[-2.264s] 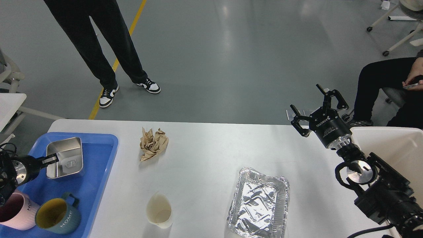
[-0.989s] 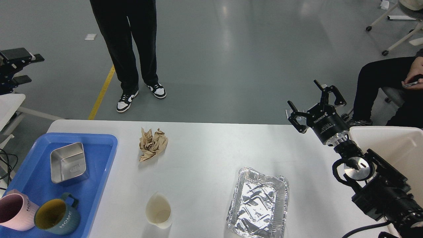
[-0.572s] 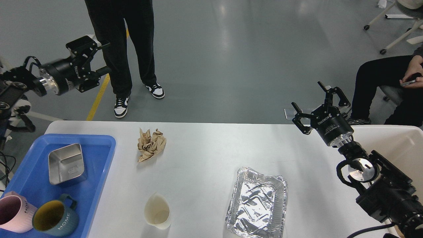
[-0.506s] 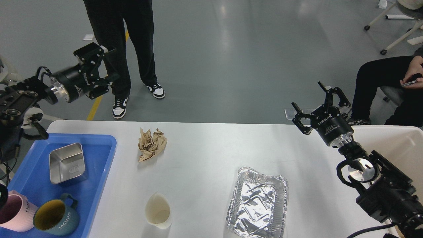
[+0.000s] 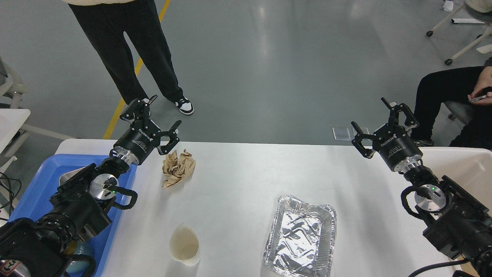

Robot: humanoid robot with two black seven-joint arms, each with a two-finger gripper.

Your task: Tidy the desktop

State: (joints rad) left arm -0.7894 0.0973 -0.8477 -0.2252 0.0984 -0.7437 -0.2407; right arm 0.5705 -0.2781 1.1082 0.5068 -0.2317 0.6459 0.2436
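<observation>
The white desktop (image 5: 238, 181) spans the view. On it lie a crumpled brown paper ball (image 5: 178, 167) at the back left, a tipped white paper cup (image 5: 185, 245) at the front, and an empty foil tray (image 5: 301, 237) at the front right. My left gripper (image 5: 155, 122) is open and empty, raised above the table's back left edge, just left of the paper ball. My right gripper (image 5: 382, 119) is open and empty, raised over the back right edge.
A blue plastic tray (image 5: 46, 181) at the left holds a steel box and mugs, mostly hidden by my left arm. A cream-white bin (image 5: 461, 169) stands at the right. A person stands behind the table (image 5: 127, 57); another sits at the far right (image 5: 453, 96).
My left arm has swung from the blue tray, up and around, to a raised pose beside the paper ball. The right gripper has shifted slightly right. The standing person has moved.
</observation>
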